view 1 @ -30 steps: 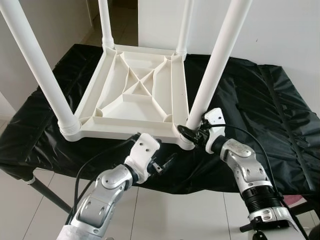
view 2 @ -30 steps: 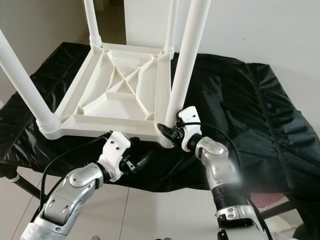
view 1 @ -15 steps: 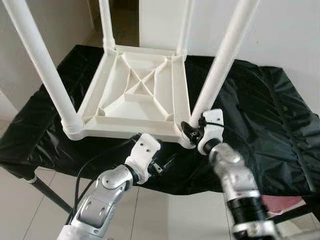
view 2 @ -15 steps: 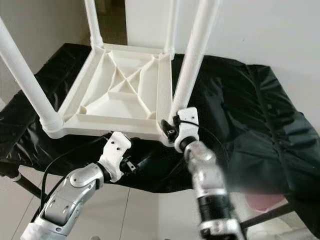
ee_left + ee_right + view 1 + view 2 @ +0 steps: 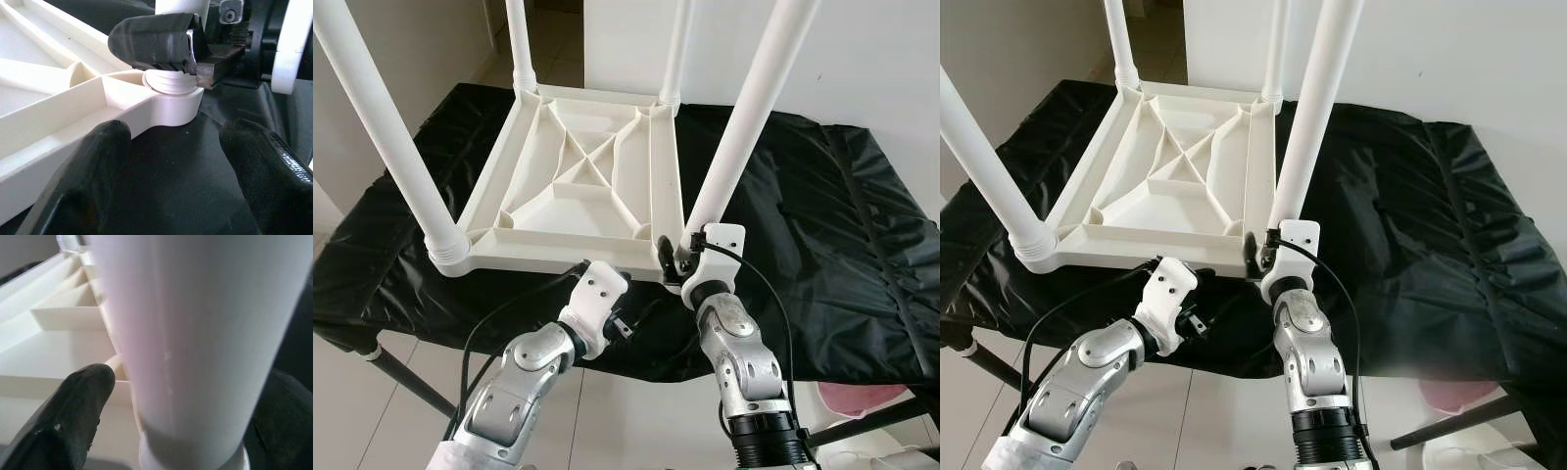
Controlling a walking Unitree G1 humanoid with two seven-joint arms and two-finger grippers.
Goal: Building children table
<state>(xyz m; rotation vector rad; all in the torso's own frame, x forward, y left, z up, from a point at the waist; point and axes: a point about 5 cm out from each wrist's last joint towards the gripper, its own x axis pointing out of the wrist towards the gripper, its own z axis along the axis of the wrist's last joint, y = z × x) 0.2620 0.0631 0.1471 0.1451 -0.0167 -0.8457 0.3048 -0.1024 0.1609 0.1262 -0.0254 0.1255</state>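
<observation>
White plastic makes up the children's table [image 5: 578, 186], which is lying upside down on the desk [image 5: 822, 225] with its ribbed underside facing up. Black wrinkled sheeting is covering that desk. Four round white legs are standing up from the table's corners, each seated in a ringed collar; the near right leg [image 5: 739, 122] is rising from the corner closest to the robot's right arm.

The right hand [image 5: 677, 262] is open around the base of that near right leg, one black finger [image 5: 73, 406] standing clear of the leg's inner side and the other sitting on its far side, just above the collar. The left hand [image 5: 631, 323] is hovering just in front of the table's near edge, below that same corner, with its fingers [image 5: 93, 161] spread wide and touching nothing.

Compared with a second ago, the right forearm is now standing more upright under the corner, where earlier it was reaching in from the right side, and the right hand is sitting closer against the leg's base. The left hand is staying where it was.
</observation>
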